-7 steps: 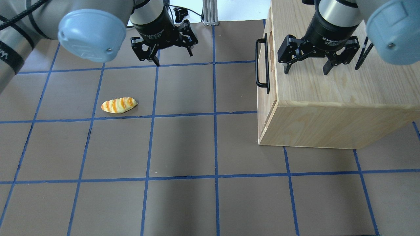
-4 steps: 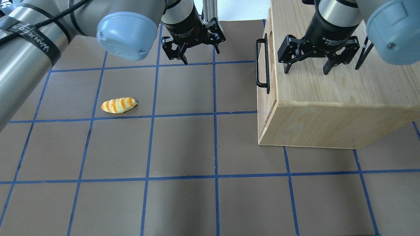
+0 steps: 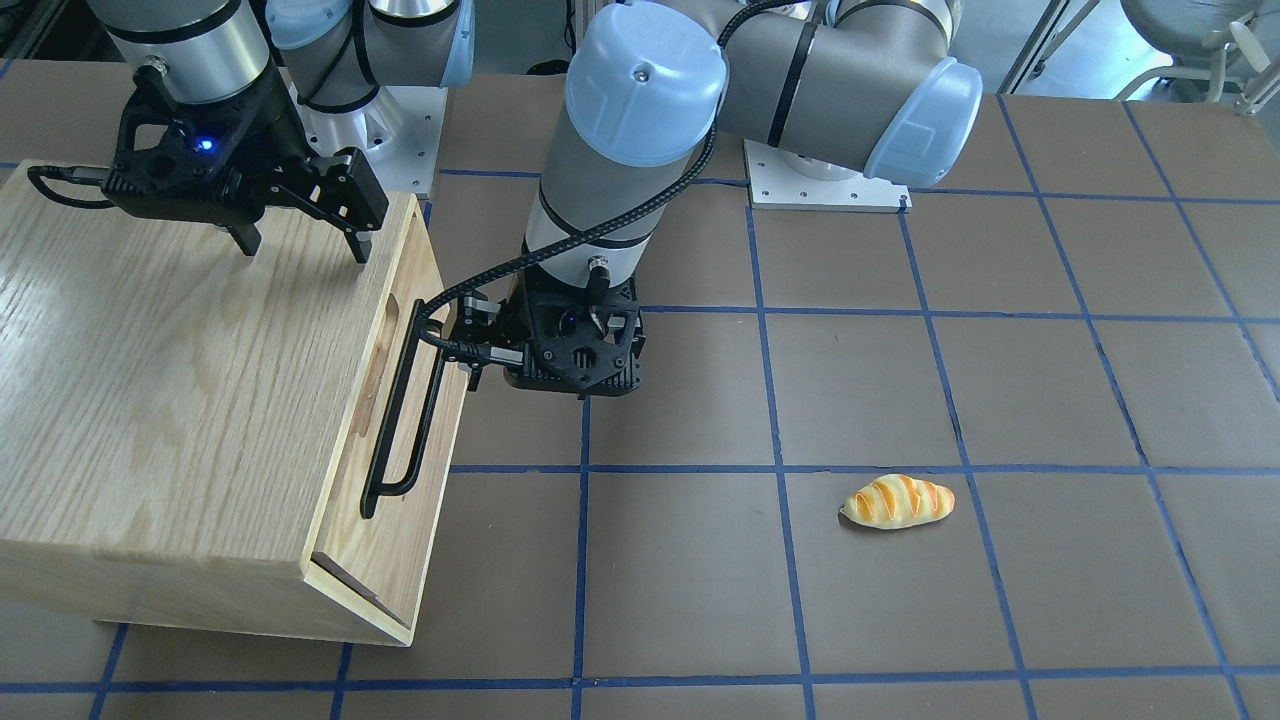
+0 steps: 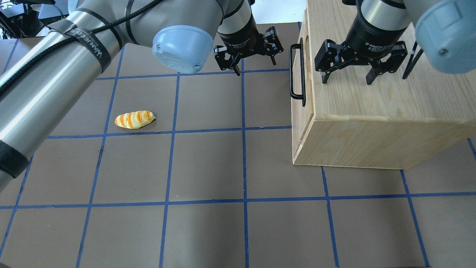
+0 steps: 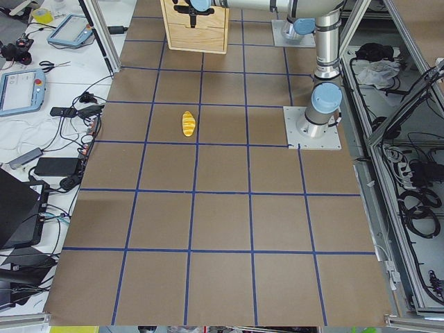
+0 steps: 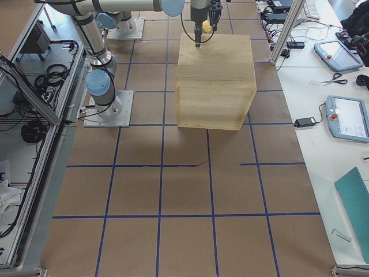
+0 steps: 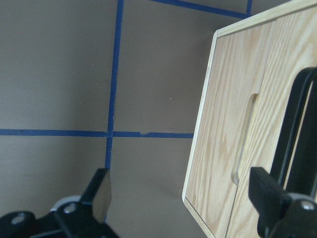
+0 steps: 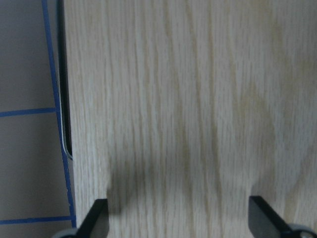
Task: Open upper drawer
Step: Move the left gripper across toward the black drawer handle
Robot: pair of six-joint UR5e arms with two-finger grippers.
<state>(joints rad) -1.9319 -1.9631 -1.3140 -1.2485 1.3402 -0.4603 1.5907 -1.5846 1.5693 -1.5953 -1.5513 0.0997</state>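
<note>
The upper drawer (image 4: 299, 48) is the pale-wood front on the cabinet's left face; it looks shut. Its black bar handle (image 4: 297, 70) also shows in the front-facing view (image 3: 400, 410) and the left wrist view (image 7: 297, 124). My left gripper (image 4: 256, 67) is open and empty. It hangs just left of the handle, not touching it. In the left wrist view (image 7: 184, 198) its right finger (image 7: 267, 196) lines up with the handle. My right gripper (image 4: 347, 80) is open and empty over the cabinet top; it also shows in the right wrist view (image 8: 178, 218).
The oak-grain cabinet (image 4: 372, 123) stands at the right of the brown table with blue tape lines. A toy bread loaf (image 4: 134, 119) lies at the left, far from both grippers. The left arm's long grey links cross the upper left.
My left arm has moved a little to the right, bringing its open gripper from just left of centre near the top of the top view to just beside the drawer handle. The right gripper and cabinet have not moved.
</note>
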